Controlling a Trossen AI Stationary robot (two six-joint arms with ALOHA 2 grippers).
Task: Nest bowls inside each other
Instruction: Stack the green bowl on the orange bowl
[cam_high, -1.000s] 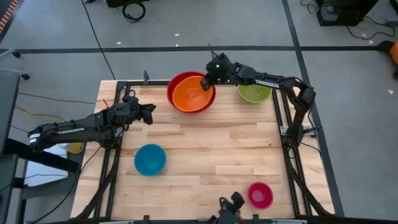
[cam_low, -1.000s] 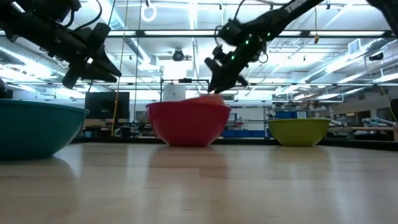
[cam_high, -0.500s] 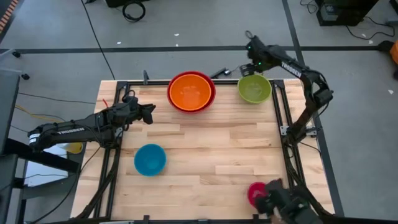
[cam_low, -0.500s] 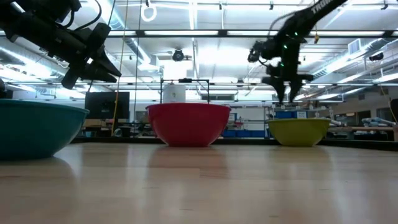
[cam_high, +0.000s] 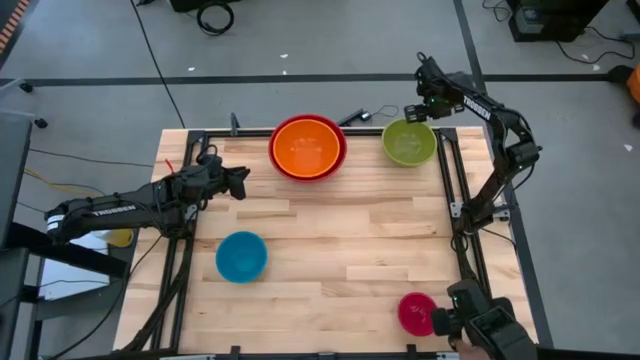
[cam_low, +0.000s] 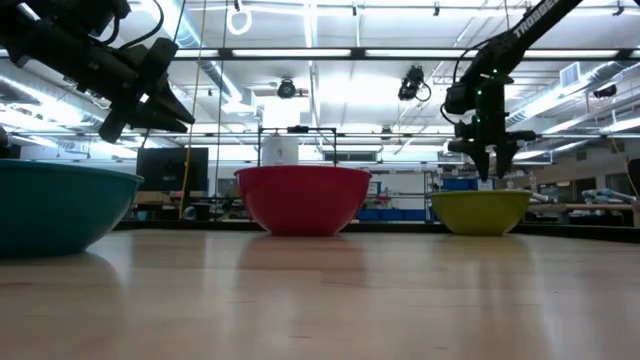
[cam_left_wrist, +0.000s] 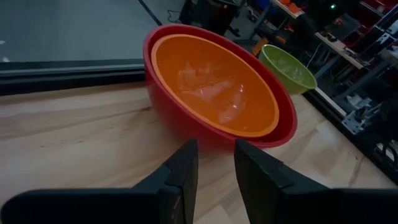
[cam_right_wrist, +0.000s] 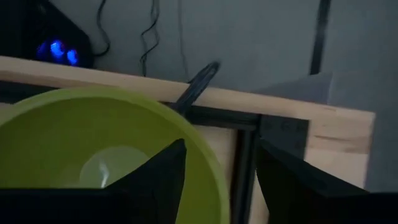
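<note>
The orange bowl sits nested in the red bowl at the table's far middle. To its right, at the far right corner, stands the lime green bowl. The blue bowl rests on its base at the near left and the pink bowl at the near right. My right gripper hangs open just above the green bowl's far right rim, pointing steeply down, clear of it in the low view. My left gripper hovers open left of the red bowl, fingers aimed at it, holding nothing.
A black frame rail runs along the table's right edge beside the green bowl. A dark device shows at the near right corner by the pink bowl. Bare wood lies in the table's middle.
My right gripper has swung from the orange bowl's rim toward the table's right edge and tipped to point steeply down above the green bowl's far rim. The orange bowl, tilted in the red one before, now lies level in it.
</note>
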